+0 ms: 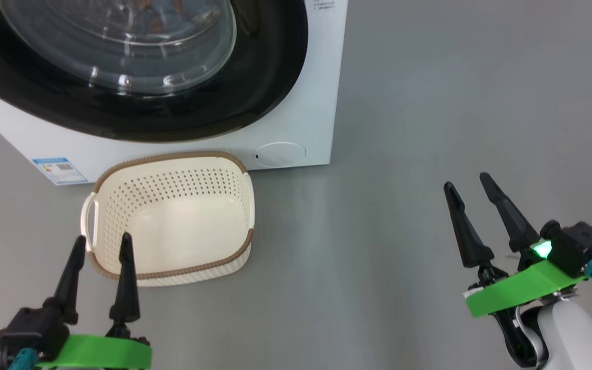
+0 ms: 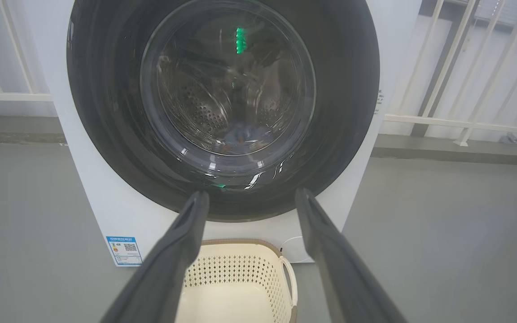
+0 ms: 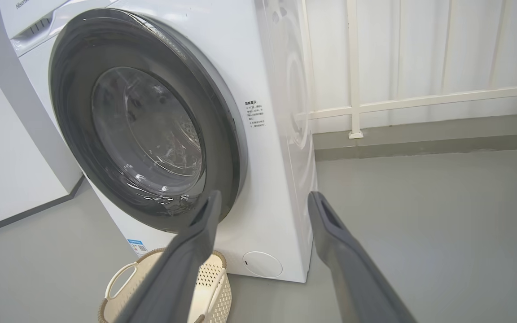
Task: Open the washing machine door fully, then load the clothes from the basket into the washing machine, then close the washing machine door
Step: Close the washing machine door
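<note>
The washing machine (image 1: 301,113) stands ahead with its door (image 1: 136,115) lying flat against the front, black rim around the glass bowl. Through the glass, light blue clothes (image 2: 240,133) lie at the bottom of the drum. The cream basket (image 1: 172,156) sits on the floor right before the machine, and its inside is bare. My left gripper (image 1: 103,237) is open over the basket's near left corner, holding nothing. Off to the right, my right gripper (image 1: 465,181) hangs open above the bare floor, well away from the machine. The door (image 3: 74,134) also faces the right wrist camera.
A small round white flap (image 1: 279,153) sits low on the machine's front, right of the basket. A white railing (image 3: 352,67) runs behind and to the right of the machine. Open grey floor (image 1: 429,103) stretches to the right. A white wall (image 3: 7,157) stands to the machine's left.
</note>
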You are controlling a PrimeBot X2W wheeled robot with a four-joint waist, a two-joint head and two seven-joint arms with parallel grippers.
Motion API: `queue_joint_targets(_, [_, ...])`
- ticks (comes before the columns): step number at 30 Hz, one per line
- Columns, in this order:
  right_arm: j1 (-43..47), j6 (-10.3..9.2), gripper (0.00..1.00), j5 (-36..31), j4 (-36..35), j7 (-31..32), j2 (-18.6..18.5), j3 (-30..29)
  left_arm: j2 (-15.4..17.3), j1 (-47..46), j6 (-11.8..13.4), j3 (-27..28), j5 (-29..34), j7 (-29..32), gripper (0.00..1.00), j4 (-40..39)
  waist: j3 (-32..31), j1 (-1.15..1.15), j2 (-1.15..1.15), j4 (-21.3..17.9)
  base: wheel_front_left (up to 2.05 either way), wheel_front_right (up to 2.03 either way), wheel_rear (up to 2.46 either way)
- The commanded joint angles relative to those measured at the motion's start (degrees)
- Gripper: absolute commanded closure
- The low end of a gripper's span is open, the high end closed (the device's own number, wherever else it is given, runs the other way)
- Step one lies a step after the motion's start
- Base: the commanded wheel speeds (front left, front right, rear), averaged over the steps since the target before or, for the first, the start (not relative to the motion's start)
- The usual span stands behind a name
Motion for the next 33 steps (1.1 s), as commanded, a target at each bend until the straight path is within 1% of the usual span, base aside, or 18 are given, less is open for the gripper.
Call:
queue_joint_targets(1, [1.55,-0.33,0.0,-1.02,-2.28,-0.12,0.29,0.43,1.06,0.32,-0.08,2.43,0.92,-0.36,0.0,-0.97,-1.33,0.0,0.0,-0.69,0.0,0.0,0.0])
queue_joint_targets(4, [2.75,-0.33,0.0,-1.83,-2.95,-0.12,0.62,0.07,1.06,1.04,0.01,3.01,1.33,-0.36,0.0,-0.81,-2.09,0.0,0.0,-0.94,0.0,0.0,0.0])
queue_joint_targets(10, [6.68,-0.33,0.0,-3.77,-4.98,-0.12,1.97,-2.58,1.05,2.9,0.15,3.95,1.87,-0.36,0.0,-0.81,-3.82,0.0,0.0,-1.23,0.0,0.0,0.0])
queue_joint_targets(18, [11.44,-0.33,0.0,-6.22,-6.56,-0.12,3.56,-5.99,1.04,5.09,1.07,4.75,1.72,-0.36,0.0,-1.21,-5.58,0.0,0.0,-1.88,0.0,0.0,0.0])
queue_joint_targets(33, [15.67,-0.33,0.0,-8.2,-6.56,-0.12,5.23,-8.48,1.04,9.79,2.76,5.22,1.03,-0.36,0.0,-2.12,-8.65,0.0,0.0,-1.6,0.0,0.0,0.0])
